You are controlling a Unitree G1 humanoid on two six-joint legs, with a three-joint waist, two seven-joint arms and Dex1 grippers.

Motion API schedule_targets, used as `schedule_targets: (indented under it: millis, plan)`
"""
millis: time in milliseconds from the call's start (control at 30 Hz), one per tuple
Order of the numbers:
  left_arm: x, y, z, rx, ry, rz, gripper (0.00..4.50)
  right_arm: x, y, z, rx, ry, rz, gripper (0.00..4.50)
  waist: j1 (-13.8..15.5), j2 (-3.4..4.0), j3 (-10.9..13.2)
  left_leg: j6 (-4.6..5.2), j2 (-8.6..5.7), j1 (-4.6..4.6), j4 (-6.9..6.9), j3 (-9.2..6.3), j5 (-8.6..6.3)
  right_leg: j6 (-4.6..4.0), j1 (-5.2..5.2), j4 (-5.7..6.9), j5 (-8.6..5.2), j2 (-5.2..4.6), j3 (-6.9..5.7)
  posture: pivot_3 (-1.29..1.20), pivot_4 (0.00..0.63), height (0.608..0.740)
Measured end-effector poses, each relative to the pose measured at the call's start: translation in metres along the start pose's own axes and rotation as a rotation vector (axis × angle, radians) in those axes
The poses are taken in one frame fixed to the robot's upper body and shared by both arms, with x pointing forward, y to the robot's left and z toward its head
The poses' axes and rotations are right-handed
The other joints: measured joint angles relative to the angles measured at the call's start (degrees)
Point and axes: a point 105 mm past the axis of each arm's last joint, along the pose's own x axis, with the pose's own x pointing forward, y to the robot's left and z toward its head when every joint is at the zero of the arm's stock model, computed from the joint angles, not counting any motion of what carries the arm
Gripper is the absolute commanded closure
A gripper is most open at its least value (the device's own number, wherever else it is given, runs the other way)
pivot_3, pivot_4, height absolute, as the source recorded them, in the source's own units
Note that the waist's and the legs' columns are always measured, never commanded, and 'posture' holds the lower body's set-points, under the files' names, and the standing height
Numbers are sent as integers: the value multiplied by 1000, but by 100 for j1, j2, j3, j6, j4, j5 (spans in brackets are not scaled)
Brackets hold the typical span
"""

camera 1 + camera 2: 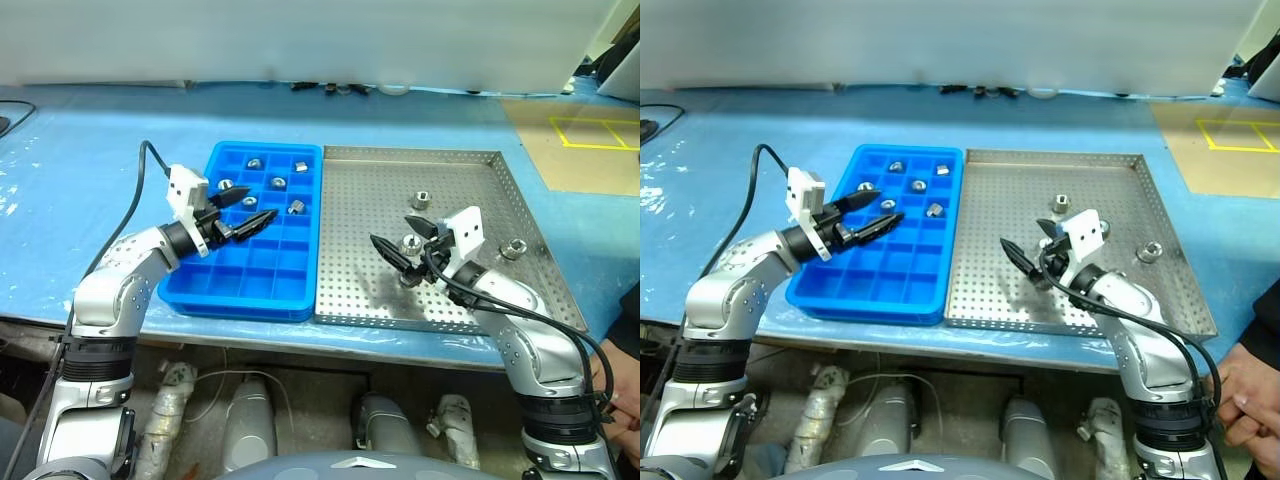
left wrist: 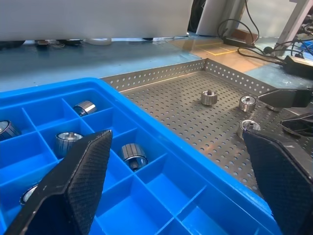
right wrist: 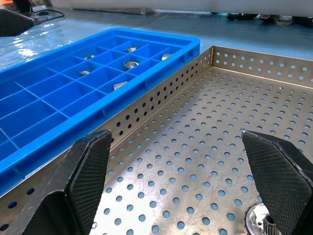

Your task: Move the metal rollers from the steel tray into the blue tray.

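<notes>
The blue tray (image 1: 232,272) lies left of the steel tray (image 1: 455,172), rim to rim. Several metal rollers (image 1: 278,182) sit in the blue tray's far compartments. Four rollers rest on the steel tray's perforated floor: one far (image 1: 421,200), one right (image 1: 513,248), one (image 1: 411,243) close beside my right gripper (image 1: 392,230), one partly hidden behind it. That gripper hovers low over the steel tray, open and empty, with the near roller (image 3: 259,223) by one finger. My left gripper (image 1: 265,205) hangs over the blue tray's middle, open and empty, pointing toward the steel tray (image 2: 195,112).
Both trays lie on a table with a blue covering (image 1: 80,170). Small dark items (image 1: 340,88) line its far edge. A person's hand (image 1: 1243,400) is at the near right, beside my right arm. Yellow floor tape (image 1: 600,132) marks the far right.
</notes>
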Motion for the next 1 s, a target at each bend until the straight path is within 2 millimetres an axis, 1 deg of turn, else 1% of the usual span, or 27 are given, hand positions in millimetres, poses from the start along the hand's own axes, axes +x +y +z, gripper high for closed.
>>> schedule_targets:
  millis: [233, 833, 900, 1000]
  plan:
    - [0, -2, -3, -5, 4, -9, 0, 0, 0, 0, -4, 3, 7, 28, 0, 0, 0, 0, 0, 0, 0, 0, 0, 0, 0, 0, 0, 0, 0, -27, 150, 740]
    - [0, -4, -2, -4, 3, -21, 0, -1, 0, 0, -6, 3, 4, 28, -1, 0, 0, 0, 0, 0, 0, 0, 0, -1, 0, 1, 0, 0, 0, -50, 150, 740]
    - [3, -2, 1, -4, -2, -23, 0, -1, -1, 1, -9, 3, -1, 28, -2, 0, 0, 0, 0, 0, 1, 0, 1, -1, 1, 2, 0, 0, 0, -63, 150, 740]
    - [9, -3, 14, 11, -21, -44, 0, -2, -2, 1, -12, 4, -7, 28, 3, 0, 0, 0, 0, 1, 3, 0, 1, -1, 4, 3, 0, -2, -1, -88, 150, 740]
